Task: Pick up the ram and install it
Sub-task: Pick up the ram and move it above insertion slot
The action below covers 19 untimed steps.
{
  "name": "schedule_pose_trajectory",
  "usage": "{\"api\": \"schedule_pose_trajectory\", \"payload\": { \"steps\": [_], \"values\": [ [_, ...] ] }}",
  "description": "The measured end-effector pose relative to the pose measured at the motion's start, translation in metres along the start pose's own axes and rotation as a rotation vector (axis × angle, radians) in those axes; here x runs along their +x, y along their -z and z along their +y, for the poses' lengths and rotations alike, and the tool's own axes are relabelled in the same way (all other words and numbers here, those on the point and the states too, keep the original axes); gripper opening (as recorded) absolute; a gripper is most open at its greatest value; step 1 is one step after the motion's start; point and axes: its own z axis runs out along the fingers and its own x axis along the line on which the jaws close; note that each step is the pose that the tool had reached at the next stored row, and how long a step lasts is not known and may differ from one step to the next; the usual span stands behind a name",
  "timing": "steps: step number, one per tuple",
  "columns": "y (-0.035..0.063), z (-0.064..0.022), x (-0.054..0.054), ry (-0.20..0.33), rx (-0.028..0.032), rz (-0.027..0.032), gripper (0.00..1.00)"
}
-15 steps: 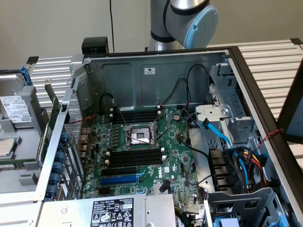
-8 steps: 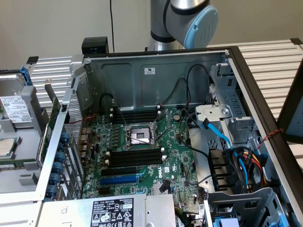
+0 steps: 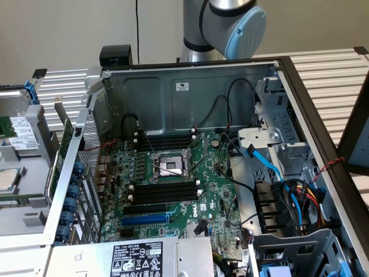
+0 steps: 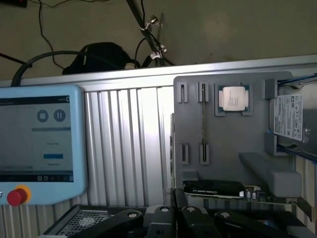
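Looking through the wrist view, I find one ram (image 4: 203, 124) standing on its thin edge in the grey tray (image 4: 247, 144), seated between small clips and just beside a processor chip (image 4: 234, 98) that lies in its own square pocket. A hard drive (image 4: 290, 116) with a white label sits at the far side of the chip, and a graphics card (image 4: 213, 189) lies along another edge of the tray. The tray rests on the ribbed metal table (image 4: 129, 144), with the teach pendant (image 4: 34, 144) lying near it, screen lit.

I cannot tell whether the gripper (image 4: 176, 220) is spread or pressed together, or whether it holds anything.

In the exterior view the computer case (image 3: 190, 98) lies open, with the arm (image 3: 230, 23) rising behind it. On the motherboard (image 3: 210, 179), the black memory slots (image 3: 167, 193) flank the processor socket (image 3: 170, 167), and the blue slot (image 3: 144, 219) runs just beside them.
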Motion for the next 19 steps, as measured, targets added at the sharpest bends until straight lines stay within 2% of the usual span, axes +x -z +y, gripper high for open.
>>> {"api": "schedule_pose_trajectory", "payload": {
  "steps": [19],
  "values": [
    [-0.0028, -0.0512, -0.004, -0.001, 0.0, 0.0, 0.12]
  ]
}}
